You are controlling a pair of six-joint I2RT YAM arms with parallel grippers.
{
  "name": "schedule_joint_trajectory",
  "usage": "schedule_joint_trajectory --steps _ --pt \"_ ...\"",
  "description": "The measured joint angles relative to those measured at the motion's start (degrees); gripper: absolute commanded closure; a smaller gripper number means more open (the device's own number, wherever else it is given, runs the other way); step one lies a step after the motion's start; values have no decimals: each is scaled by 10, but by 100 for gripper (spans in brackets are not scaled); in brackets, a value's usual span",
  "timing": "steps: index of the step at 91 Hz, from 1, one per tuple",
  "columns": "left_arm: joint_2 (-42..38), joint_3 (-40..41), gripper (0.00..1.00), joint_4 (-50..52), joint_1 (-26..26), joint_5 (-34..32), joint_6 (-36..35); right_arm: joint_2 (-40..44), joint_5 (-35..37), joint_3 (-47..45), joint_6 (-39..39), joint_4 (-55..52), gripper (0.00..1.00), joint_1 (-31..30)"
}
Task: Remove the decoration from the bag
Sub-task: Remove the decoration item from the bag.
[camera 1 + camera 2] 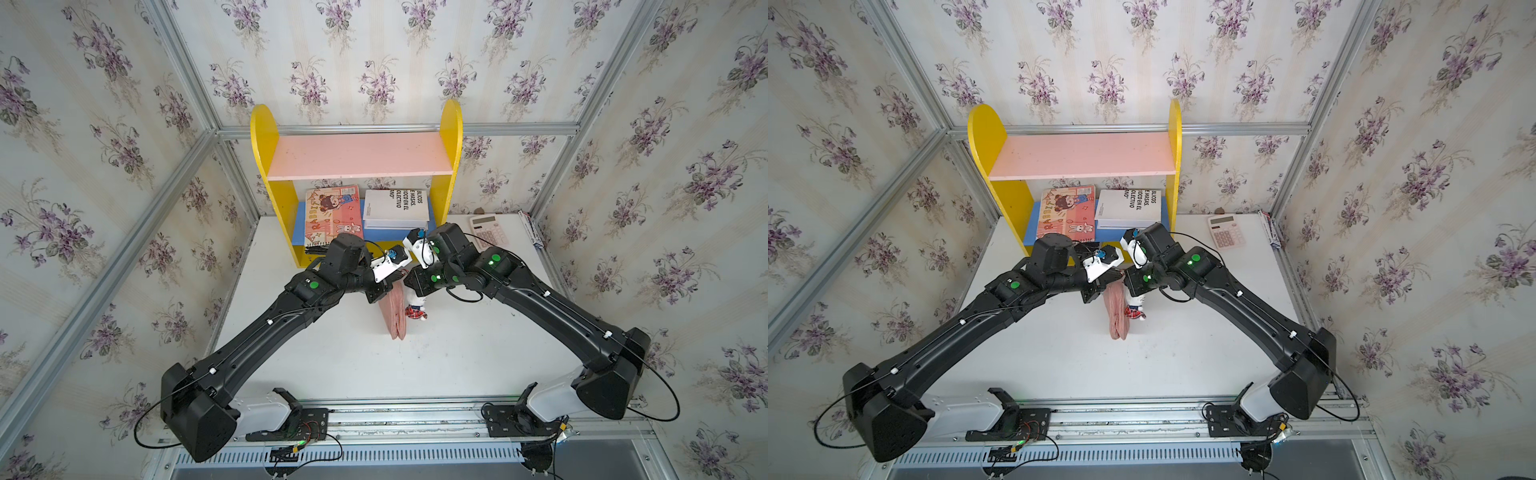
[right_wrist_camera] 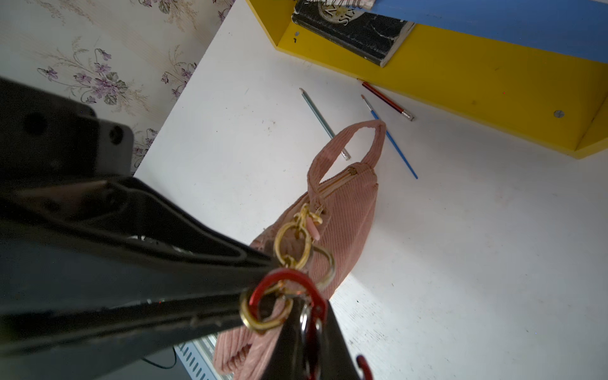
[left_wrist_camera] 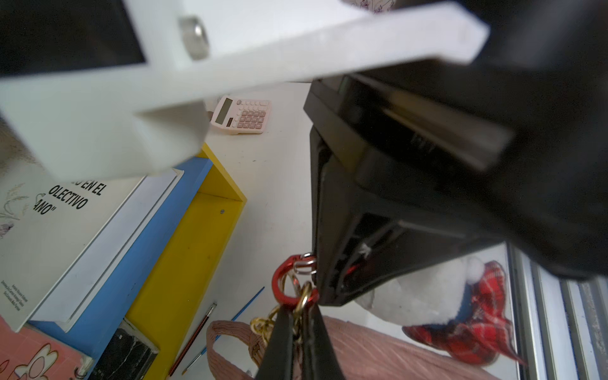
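Observation:
The dusty-pink bag (image 1: pixel 397 313) hangs above the white table between both arms, its strap (image 2: pixel 348 138) toward the shelf. My left gripper (image 3: pixel 301 316) is shut on the bag's gold chain (image 2: pixel 292 243), holding the bag up. My right gripper (image 2: pixel 307 325) is shut on the decoration's red clasp (image 2: pixel 286 279), which is still hooked through a gold ring (image 2: pixel 263 324). The decoration (image 1: pixel 415 309), with its white head and red plaid body (image 3: pixel 477 322), hangs just right of the bag. The two sets of fingertips almost touch. In both top views the wrists hide the jaws.
A yellow shelf (image 1: pixel 357 158) with books (image 1: pixel 395 208) stands at the back, close behind the grippers. A pink calculator (image 1: pixel 489 230) lies at the back right. Two pencils (image 2: pixel 324 123) and a brush (image 2: pixel 391 138) lie by the bag's strap.

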State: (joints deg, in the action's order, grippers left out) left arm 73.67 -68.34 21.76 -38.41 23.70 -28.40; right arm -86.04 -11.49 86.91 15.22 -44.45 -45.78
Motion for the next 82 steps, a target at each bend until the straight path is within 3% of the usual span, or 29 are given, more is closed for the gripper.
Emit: schedule_joint_trajectory --steps 30,49,82 --pt "18 -29 100 13 -4 -31 -5 -11 36 15 -1 8 100 0" --pt "22 -39 89 25 -4 -33 -4 -12 36 15 17 13 100 0" --pt "23 -32 93 25 -2 -18 -2 -16 35 13 22 17 100 0"
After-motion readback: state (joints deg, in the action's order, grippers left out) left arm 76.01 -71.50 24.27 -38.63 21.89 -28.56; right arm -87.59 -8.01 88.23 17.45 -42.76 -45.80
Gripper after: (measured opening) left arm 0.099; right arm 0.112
